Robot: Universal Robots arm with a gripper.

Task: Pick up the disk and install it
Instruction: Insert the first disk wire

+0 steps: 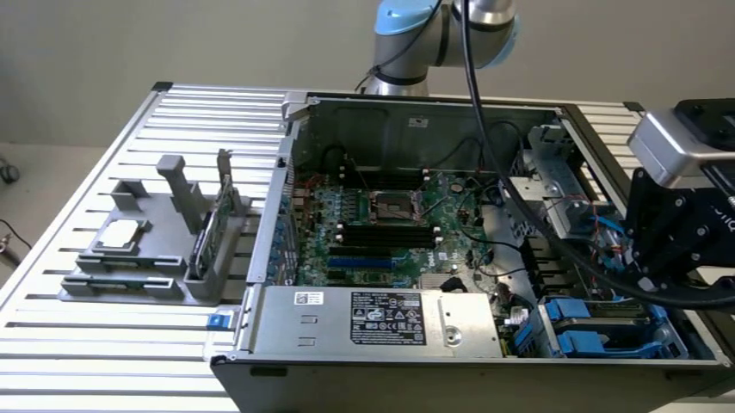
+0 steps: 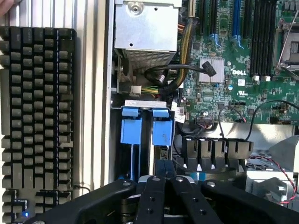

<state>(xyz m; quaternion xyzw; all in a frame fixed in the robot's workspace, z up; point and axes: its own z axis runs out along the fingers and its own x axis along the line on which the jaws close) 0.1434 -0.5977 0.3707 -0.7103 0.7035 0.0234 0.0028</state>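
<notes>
Gripper [image 2: 164, 164] clenched on nothing, hanging over the drive bay [image 2: 140, 103]; disk [image 2: 161, 132] sits slotted in it straight ahead of the fingertips, long axis apparently in line with the fingers, 2nd blue frame [image 2: 131, 130] just beside it, can't tell which is meant.

Showing ribbed table [image 1: 81, 344] in bare metal, dull sheen. Showing case wall [image 1: 414, 120] in matt grey sheet metal, circuit board [image 2: 219, 88] glossy green, keyboard [image 2: 37, 116] matt black plastic, frame tabs [image 2: 131, 130] smooth blue plastic, gripper [image 2: 164, 164] matt black.
</notes>
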